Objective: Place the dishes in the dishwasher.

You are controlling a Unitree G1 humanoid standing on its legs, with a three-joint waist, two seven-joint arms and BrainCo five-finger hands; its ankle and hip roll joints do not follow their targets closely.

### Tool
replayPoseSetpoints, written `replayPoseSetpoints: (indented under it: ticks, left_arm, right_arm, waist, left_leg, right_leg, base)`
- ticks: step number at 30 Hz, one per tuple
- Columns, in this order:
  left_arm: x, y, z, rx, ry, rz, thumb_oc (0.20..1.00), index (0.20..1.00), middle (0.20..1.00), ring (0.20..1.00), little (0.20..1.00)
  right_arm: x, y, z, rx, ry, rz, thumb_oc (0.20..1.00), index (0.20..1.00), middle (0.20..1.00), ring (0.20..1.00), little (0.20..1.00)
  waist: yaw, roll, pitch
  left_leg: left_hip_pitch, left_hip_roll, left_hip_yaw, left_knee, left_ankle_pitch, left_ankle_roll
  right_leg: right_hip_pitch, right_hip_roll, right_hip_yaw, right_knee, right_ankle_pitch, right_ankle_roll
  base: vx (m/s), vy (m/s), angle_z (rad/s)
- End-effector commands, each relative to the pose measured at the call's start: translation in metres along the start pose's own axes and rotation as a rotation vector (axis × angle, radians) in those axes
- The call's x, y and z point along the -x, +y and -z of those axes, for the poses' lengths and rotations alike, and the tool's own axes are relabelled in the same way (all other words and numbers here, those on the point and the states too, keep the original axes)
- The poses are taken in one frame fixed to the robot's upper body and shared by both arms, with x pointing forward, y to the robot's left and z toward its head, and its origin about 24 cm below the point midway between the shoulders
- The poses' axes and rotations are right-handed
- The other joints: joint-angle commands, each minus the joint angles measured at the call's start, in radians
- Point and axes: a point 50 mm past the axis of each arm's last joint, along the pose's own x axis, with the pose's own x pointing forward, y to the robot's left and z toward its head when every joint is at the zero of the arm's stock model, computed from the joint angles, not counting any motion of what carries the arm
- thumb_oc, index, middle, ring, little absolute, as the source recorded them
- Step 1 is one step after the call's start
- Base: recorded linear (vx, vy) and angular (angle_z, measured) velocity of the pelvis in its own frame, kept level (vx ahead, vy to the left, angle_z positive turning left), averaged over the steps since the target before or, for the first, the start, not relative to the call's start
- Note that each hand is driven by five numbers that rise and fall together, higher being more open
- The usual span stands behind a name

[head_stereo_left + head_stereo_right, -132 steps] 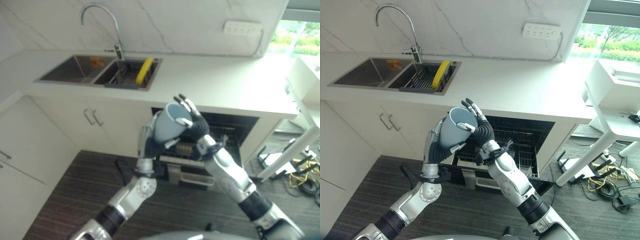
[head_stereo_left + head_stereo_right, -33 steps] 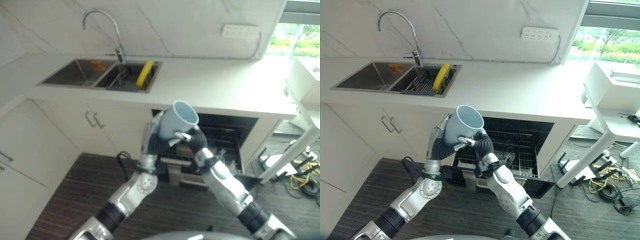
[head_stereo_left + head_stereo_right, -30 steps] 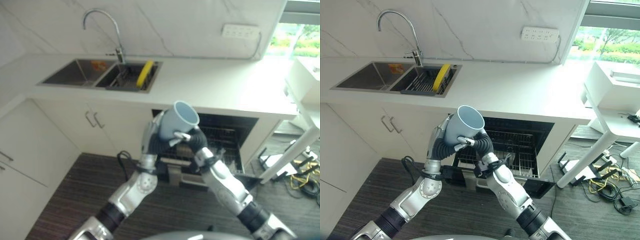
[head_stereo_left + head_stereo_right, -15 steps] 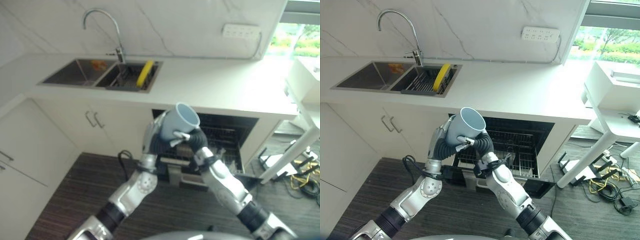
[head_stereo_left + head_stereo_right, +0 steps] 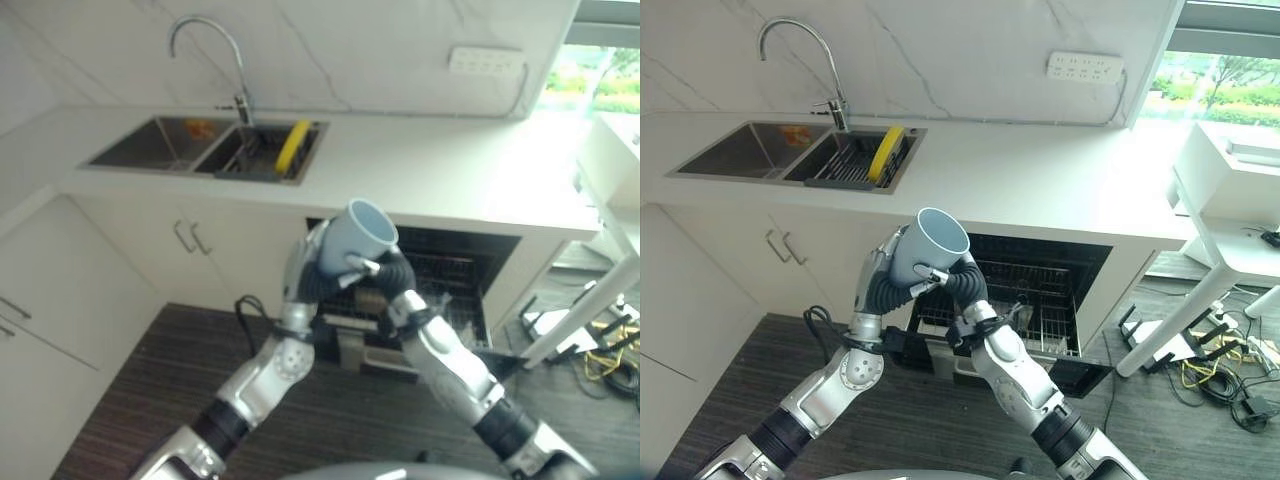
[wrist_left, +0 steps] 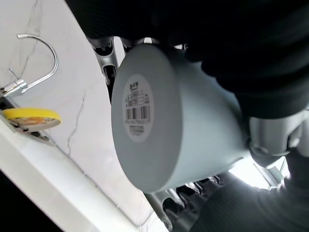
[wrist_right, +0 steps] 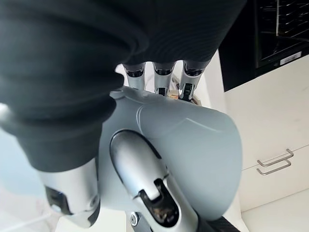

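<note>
Pale blue-grey ceramic cup [image 5: 930,250]: held in the air between both hands, in front of the white counter [image 5: 1040,180] and above the open dishwasher [image 5: 1040,290]; mouth tilted up and towards the counter, flat base with a barcode label facing the left wrist camera.

Left hand [image 5: 883,282]: on the cup's left side, fingers curled round the wall.

Right hand [image 5: 958,282]: on the cup's right side, fingers and thumb wrapped round it, thumb lying along the wall in the right wrist view.

Dishwasher: dark cavity under the counter, wire rack [image 5: 1035,300] pulled partly out.

Stainless double sink [image 5: 790,152]: set in the counter to the left, well apart from the cup; curved chrome tap [image 5: 805,50] behind it.

Yellow plate [image 5: 881,152]: standing on edge in the dark drying rack [image 5: 845,160] in the right basin.

White socket strip [image 5: 1085,67]: on the marble wall.

White cabinet doors [image 5: 760,260]: below the sink.
</note>
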Motion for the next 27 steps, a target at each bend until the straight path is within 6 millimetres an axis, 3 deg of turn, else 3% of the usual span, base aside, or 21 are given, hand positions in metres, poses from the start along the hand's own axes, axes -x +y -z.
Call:
replayPoseSetpoints:
  ticks: [1, 6, 7, 8, 9, 10, 11, 21, 27]
  left_arm:
    - [0.000, -0.026, -0.035, 0.064, -0.220, 0.244, 0.200, 0.200, 0.200, 0.200, 0.200]
    - [0.001, -0.033, -0.034, 0.054, -0.213, 0.311, 0.200, 0.200, 0.200, 0.200, 0.200]
    - [0.001, -0.034, -0.035, 0.047, -0.220, 0.321, 0.235, 0.235, 0.235, 0.235, 0.235]
    - [0.001, -0.035, -0.035, 0.041, -0.222, 0.325, 0.357, 0.357, 0.357, 0.357, 0.357]
    - [0.001, -0.035, -0.035, 0.038, -0.221, 0.327, 0.752, 0.752, 0.752, 0.752, 0.752]
    - [0.000, -0.035, -0.035, 0.034, -0.223, 0.327, 0.821, 0.821, 0.821, 0.821, 0.821]
    - [-0.001, -0.035, -0.035, 0.028, -0.227, 0.317, 1.000, 1.000, 1.000, 1.000, 1.000]
    - [-0.001, -0.037, -0.033, 0.022, -0.210, 0.321, 1.000, 1.000, 1.000, 1.000, 1.000]
    - [-0.002, -0.033, -0.029, 0.000, -0.200, 0.285, 1.000, 1.000, 1.000, 1.000, 1.000]
  right_arm:
    - [-0.033, 0.063, -0.059, -0.057, -0.265, -0.277, 0.200, 0.200, 0.200, 0.200, 0.200]
    - [-0.034, 0.067, -0.065, -0.065, -0.295, -0.290, 0.200, 0.200, 0.200, 0.200, 0.200]
    - [-0.034, 0.067, -0.066, -0.067, -0.303, -0.291, 0.200, 0.200, 0.200, 0.200, 0.200]
    - [-0.034, 0.067, -0.067, -0.070, -0.309, -0.291, 0.200, 0.200, 0.200, 0.200, 0.200]
    - [-0.033, 0.067, -0.068, -0.075, -0.319, -0.290, 0.200, 0.200, 0.200, 0.200, 0.200]
    - [-0.033, 0.067, -0.070, -0.079, -0.327, -0.288, 0.200, 0.200, 0.200, 0.200, 0.200]
    - [-0.033, 0.067, -0.072, -0.089, -0.337, -0.286, 0.200, 0.200, 0.200, 0.200, 0.200]
    - [-0.032, 0.064, -0.081, -0.153, -0.409, -0.224, 0.200, 0.200, 0.200, 0.200, 0.200]
    - [-0.030, 0.050, -0.087, -0.190, -0.473, -0.122, 0.200, 0.200, 0.200, 0.200, 0.200]
  waist:
    - [0.007, -0.028, 0.028]
    - [0.002, -0.026, 0.029]
    - [0.002, -0.025, 0.029]
    - [0.001, -0.025, 0.028]
    - [0.000, -0.024, 0.028]
    - [0.000, -0.024, 0.028]
    - [-0.001, -0.023, 0.029]
    - [-0.006, -0.018, 0.032]
    - [-0.012, -0.014, 0.035]
  left_leg:
    - [-0.041, -0.039, 0.067, 0.028, -0.043, 0.048]
    - [-0.042, -0.039, 0.068, 0.029, -0.042, 0.049]
    - [-0.043, -0.040, 0.067, 0.029, -0.043, 0.049]
    - [-0.043, -0.040, 0.068, 0.030, -0.043, 0.048]
    - [-0.043, -0.039, 0.069, 0.030, -0.043, 0.048]
    - [-0.043, -0.039, 0.069, 0.030, -0.042, 0.048]
    - [-0.043, -0.039, 0.070, 0.029, -0.042, 0.048]
    - [-0.045, -0.032, 0.079, 0.032, -0.038, 0.044]
    - [-0.047, -0.025, 0.085, 0.038, -0.035, 0.040]
  right_leg:
    - [0.106, -0.027, 0.019, 0.095, -0.252, 0.027]
    - [0.103, -0.027, 0.021, 0.098, -0.254, 0.027]
    - [0.103, -0.027, 0.021, 0.097, -0.254, 0.027]
    - [0.103, -0.027, 0.021, 0.097, -0.254, 0.027]
    - [0.104, -0.027, 0.021, 0.096, -0.254, 0.027]
    - [0.103, -0.027, 0.021, 0.096, -0.253, 0.028]
    - [0.103, -0.027, 0.021, 0.096, -0.253, 0.028]
    - [0.103, -0.026, 0.018, 0.097, -0.254, 0.025]
    - [0.105, -0.022, 0.015, 0.097, -0.256, 0.019]
  base:
    - [0.00, 0.000, 0.00]
    - [0.00, 0.000, 0.00]
    - [0.00, 0.000, 0.00]
    - [0.00, 0.000, 0.00]
    - [0.00, 0.000, 0.00]
    - [0.00, 0.000, 0.00]
    - [0.00, 0.000, 0.00]
    - [0.00, 0.000, 0.00]
    - [-0.01, -0.019, 0.08]
